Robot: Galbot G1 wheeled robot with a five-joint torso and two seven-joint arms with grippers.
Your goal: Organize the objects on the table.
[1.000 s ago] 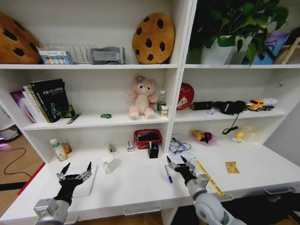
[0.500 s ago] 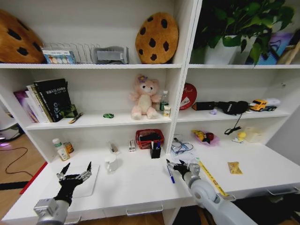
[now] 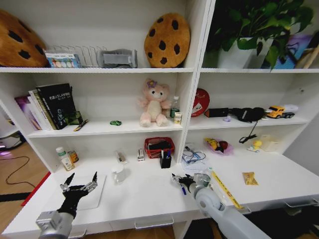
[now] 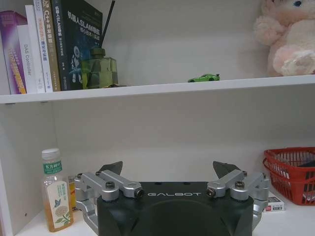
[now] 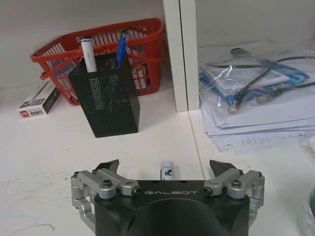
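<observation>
Pink plush bear (image 3: 152, 103) on middle shelf; cookie cushion (image 3: 167, 40) on top shelf; potted plant (image 3: 249, 30) top right.

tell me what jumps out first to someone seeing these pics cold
The right tool, fingers spread open, hangs low over a pen lying on the white desk top, in front of a black mesh pen holder and a red basket. The left tool waits open at the desk's left end. A pink plush bear sits on the shelf above.
</observation>
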